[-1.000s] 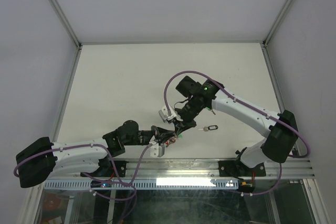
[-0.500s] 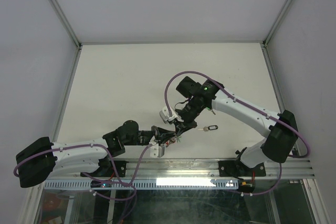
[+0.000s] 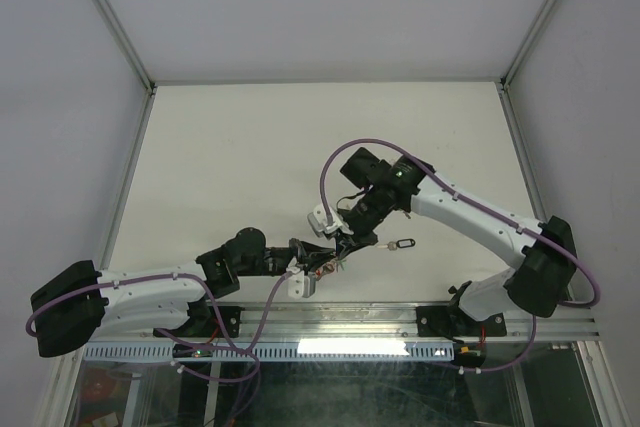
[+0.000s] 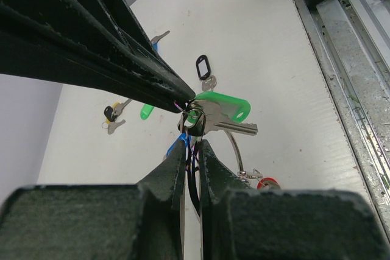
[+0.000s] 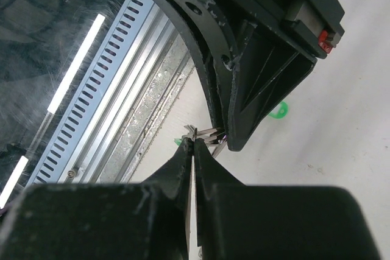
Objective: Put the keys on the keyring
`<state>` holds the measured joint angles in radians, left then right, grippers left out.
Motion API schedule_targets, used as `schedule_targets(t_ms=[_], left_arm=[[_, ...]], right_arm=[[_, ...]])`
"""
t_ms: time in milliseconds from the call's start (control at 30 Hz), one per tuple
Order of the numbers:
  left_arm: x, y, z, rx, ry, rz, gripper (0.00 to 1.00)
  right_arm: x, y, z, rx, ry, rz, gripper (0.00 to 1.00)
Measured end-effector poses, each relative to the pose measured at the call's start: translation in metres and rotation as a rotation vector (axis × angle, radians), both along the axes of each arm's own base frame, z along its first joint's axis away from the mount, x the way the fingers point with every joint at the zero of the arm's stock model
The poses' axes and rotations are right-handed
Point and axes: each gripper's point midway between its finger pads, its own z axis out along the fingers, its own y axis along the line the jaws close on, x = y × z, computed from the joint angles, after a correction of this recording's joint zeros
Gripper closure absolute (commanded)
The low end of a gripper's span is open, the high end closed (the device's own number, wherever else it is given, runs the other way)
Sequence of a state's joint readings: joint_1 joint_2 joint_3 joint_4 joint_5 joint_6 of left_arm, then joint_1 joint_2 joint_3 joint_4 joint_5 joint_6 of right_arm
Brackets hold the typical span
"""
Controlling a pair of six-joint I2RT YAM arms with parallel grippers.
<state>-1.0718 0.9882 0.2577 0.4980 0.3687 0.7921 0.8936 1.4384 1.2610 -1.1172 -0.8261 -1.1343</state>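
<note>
My left gripper [image 4: 192,144] is shut on the keyring [image 4: 235,150], a thin silver wire ring, and holds it well above the table near the front rail. A green-capped key [image 4: 224,106] and a red-capped key [image 4: 268,183] hang on the ring. My right gripper [image 5: 194,141] is shut on thin silver key metal right at the ring, its fingertips [image 4: 177,94] touching the green-capped key's head. In the top view the two grippers meet, left [image 3: 308,269] and right [image 3: 338,240]. Loose keys lie beyond: black-capped [image 4: 204,68], blue-capped [image 4: 157,39] and green-capped [image 4: 146,111].
A small black-and-yellow key bunch [image 4: 111,115] lies on the table past the grippers. The black-capped key also shows in the top view [image 3: 400,244], right of the grippers. The metal rail [image 4: 353,89] runs along the table's front edge. A green-capped key [image 5: 279,111] lies on the table.
The right arm's wrist and elbow have shifted slightly to the right, its fingertips staying at the ring. The left arm has hardly moved.
</note>
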Motion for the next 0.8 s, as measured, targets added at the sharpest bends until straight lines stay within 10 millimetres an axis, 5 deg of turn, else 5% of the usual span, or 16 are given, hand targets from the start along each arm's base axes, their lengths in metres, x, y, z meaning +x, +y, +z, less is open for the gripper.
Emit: schedule_targets(t_ms=[800], left_arm=[[0.0019, -0.0044, 0.0063, -0.008, 0.022, 0.006, 1.0]], right_arm=[[-0.0012, -0.0045, 0.0073, 0.021, -0.061, 0.0, 1.0]])
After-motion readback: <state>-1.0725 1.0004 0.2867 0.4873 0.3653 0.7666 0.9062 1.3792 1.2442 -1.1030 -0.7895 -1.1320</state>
